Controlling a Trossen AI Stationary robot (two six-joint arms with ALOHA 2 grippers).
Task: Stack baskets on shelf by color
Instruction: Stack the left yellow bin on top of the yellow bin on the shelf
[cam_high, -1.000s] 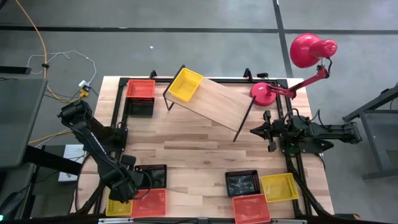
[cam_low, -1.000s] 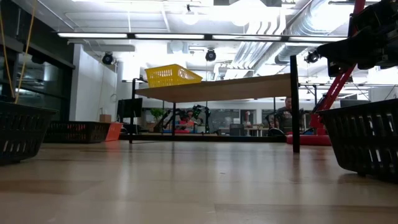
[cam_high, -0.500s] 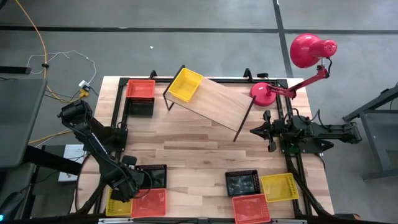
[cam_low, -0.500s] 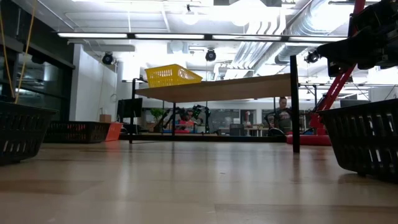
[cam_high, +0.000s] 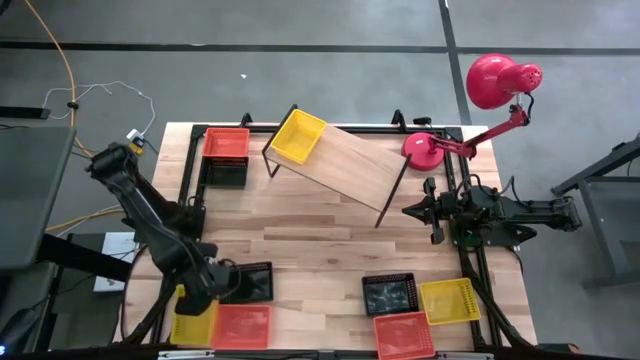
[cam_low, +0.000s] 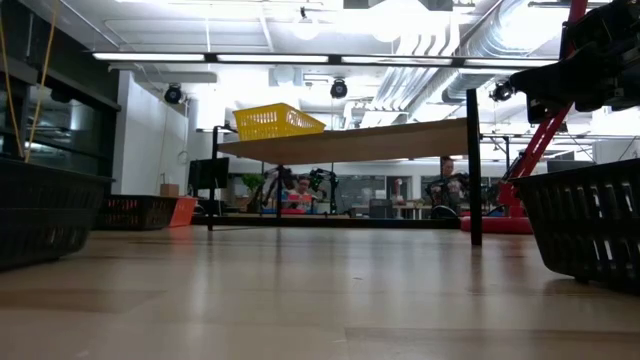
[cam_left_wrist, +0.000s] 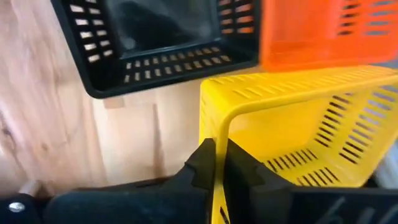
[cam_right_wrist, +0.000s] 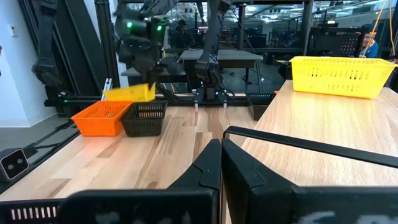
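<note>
Left gripper (cam_left_wrist: 216, 163) clamped on the wall of a yellow basket (cam_left_wrist: 298, 127) at the table's (cam_high: 320, 235) near-left corner, beside an orange basket (cam_high: 241, 325) and a black basket (cam_high: 250, 281). Right gripper (cam_right_wrist: 221, 163) — fingers pressed together, holding nothing — waits beside the shelf (cam_high: 352, 163), which carries one yellow basket on the shelf (cam_high: 299, 136) at its left end.

Plank table (cam_high: 320, 250) bearing baskets at five, seven and eleven o'clock, a shelf (cam_high: 350, 165) toward twelve.
</note>
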